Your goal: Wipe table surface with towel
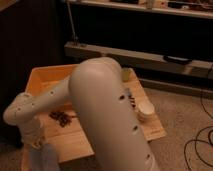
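Reaching down in front of the yellow-orange plastic bin (47, 70), the robot's white two-finger hand (36, 142) sits low at the near left corner of the light wooden plank desk (80, 140). It is closed, apparently pinching the top of the soft pale grey-blue cloth towel (45, 157). The towel bunches up directly under the hand, on the side away from the bin. Whether its lower part lies on the wood or hangs past the edge cannot be told.

Holding the cloth by its crown likely lets the loose folds drag flat on the planks, which suits wiping. The bin stands at the back left, out of the towel's reach. Nothing can be made out in the part of its inside that shows, and the arm covers its near side.

A small dark scattered cluster (62, 118) lies just in front of the bin. A pale round object (146, 111) stands well to the bin's right. A wiping stroke would probably need to skirt both.
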`<control>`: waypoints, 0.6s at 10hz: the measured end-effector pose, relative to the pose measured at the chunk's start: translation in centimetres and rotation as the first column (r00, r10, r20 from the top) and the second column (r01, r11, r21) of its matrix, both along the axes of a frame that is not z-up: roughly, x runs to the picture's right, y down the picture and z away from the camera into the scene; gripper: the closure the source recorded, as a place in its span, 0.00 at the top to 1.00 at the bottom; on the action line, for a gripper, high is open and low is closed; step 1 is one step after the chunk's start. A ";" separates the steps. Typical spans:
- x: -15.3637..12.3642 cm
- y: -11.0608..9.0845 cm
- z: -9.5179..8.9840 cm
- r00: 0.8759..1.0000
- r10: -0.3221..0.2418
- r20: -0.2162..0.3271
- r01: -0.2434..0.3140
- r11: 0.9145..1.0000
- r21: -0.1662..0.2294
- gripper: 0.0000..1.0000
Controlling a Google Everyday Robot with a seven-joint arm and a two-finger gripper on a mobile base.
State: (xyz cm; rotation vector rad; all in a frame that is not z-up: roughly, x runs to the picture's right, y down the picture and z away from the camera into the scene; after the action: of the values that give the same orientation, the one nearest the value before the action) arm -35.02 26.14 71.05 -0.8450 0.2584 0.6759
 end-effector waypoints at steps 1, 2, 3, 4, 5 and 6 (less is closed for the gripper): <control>-2.5 -0.7 0.7 1.000 0.000 0.016 0.000 1.000 -0.009 0.00; -4.5 -1.6 1.5 1.000 0.008 0.025 -0.007 1.000 -0.020 0.00; -5.9 -2.7 2.4 0.999 0.022 0.027 -0.021 0.999 -0.034 0.00; -6.6 -3.6 3.4 0.999 0.035 0.021 -0.034 0.999 -0.042 0.00; -7.0 -4.3 4.2 0.999 0.051 0.012 -0.051 0.997 -0.060 0.00; -6.7 -5.0 5.6 0.997 0.078 -0.010 -0.079 0.994 -0.079 0.00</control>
State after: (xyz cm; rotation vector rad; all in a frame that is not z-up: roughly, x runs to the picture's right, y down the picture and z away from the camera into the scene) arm -41.69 21.13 76.60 -0.9328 0.2603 0.7456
